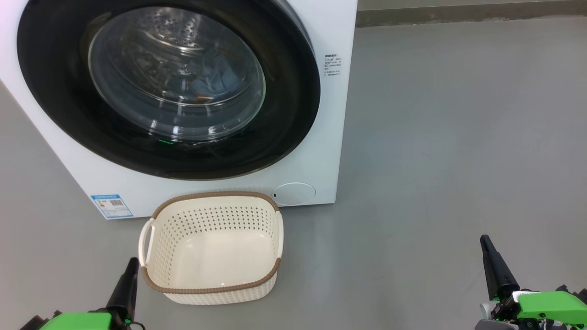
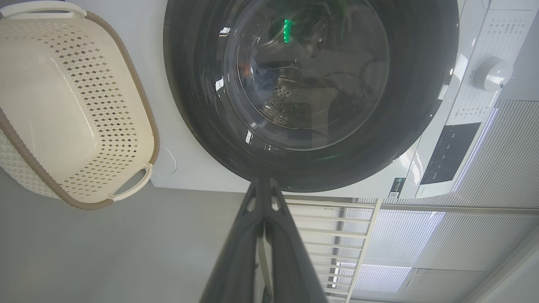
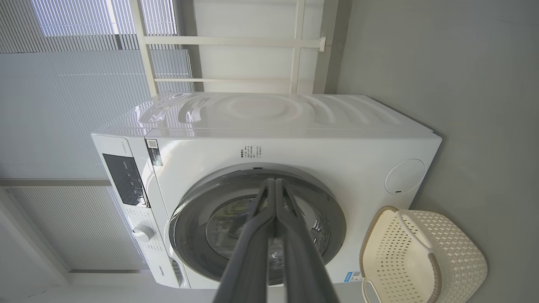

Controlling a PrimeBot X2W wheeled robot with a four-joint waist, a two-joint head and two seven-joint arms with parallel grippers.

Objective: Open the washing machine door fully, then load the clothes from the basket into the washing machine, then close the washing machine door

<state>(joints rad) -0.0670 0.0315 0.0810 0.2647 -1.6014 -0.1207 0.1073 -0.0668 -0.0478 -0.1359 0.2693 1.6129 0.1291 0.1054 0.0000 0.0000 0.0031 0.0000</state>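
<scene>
**At the Machine Front: Door Shut, Basket Empty, Both Arms Idle**

Against the grey floor point(image 1: 458, 137) stands the washing machine point(image 1: 332, 137), its white face turned toward the robot. Its door point(image 1: 167, 119) appears seated flush in that face, black ring against the panel with no gap visible.

Directly before the machine, just beside its lower edge, sits the basket point(image 1: 215, 195). It is upright and holds nothing. Its handle-to-handle axis runs parallel to the machine face.

The clothes point(image 1: 215, 75) lie inside the drum, behind the glass. Blue fabric with a small orange-brown patch is discernible; the cream garment cannot be made out through the reflections.

The left gripper point(image 1: 133, 262) hovers at about door height, well above the basket and apart from it. The right gripper point(image 1: 486, 240) hovers well apart from both basket and machine, over bare floor. In each wrist view the two fingers are pressed together at the tips, clenched on nothing.

Assessment: all three task steps look complete. Should the door need a confirming push, it lies ahead of the fingers, toward the robot's left; the left arm is the nearer one. The basket stands below that arm and the door's lower rim, so any approach should pass above it.
</scene>
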